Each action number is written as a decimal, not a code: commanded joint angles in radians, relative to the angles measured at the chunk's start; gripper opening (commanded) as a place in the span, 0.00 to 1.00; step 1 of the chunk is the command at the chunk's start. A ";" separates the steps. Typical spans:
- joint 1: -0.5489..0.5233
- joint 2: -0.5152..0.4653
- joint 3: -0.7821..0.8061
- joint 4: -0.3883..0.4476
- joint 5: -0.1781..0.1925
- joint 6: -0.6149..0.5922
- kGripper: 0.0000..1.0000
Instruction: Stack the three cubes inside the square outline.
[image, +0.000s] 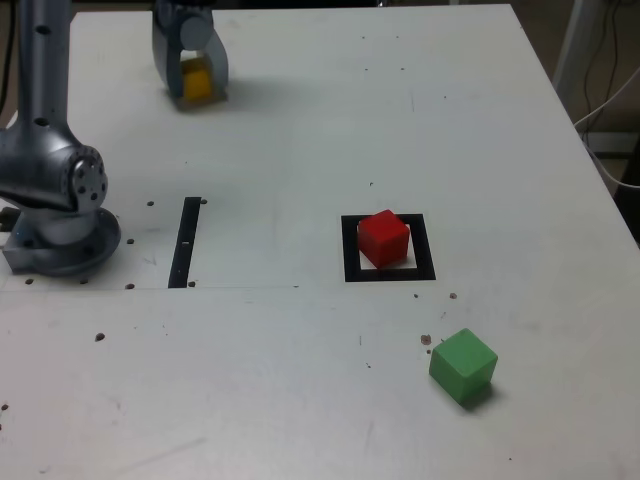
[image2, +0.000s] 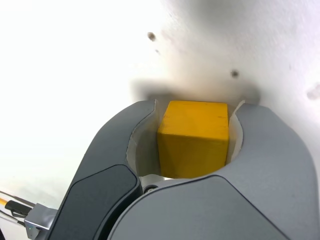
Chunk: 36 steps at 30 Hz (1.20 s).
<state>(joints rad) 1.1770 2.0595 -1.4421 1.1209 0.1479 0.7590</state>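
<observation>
- yellow cube (image2: 192, 135) first: the hand (image2: 199, 103) is drawn in about it, open no wider than the block, with a jaw pressed to either side, so it seems gripped. it is at the counter's (image: 280, 400) far side, well apart from the square outline (image: 352, 262).
- the cube could twist or slip when raised, because the curved jaws seem to bear on it mainly along their inner edges, and its near face looks slightly skewed between them.
- lifting too little before travelling could drag it on the counter or knock the red cube (image: 383, 238) out of place.
- red sits turned at an angle within the outline; a yellow cube set down square to the frame would overhang its corners, and a release off centre could tip the pair.
- opening the hand unevenly could push the new stack sideways.
- the green cube (image: 462, 362) looks a little bigger than the others; set last, on top, it would leave the pile top-heavy.
- as for looks, the yellow one is a plain orange-yellow block, flat-faced and crisp-edged, its upper face bright, its near face darker mustard, with faint scuffs near one edge.
- further out, red is evenly coloured and green is matte, paler on top.
</observation>
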 joint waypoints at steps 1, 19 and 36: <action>-0.028 -0.030 0.004 0.007 -0.002 0.002 0.08; -0.482 -0.210 -0.028 0.169 -0.040 -0.021 0.08; -0.970 -0.223 -0.071 0.274 -0.061 -0.307 0.08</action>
<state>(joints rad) 0.2462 1.8242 -1.4986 1.3972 0.0872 0.4803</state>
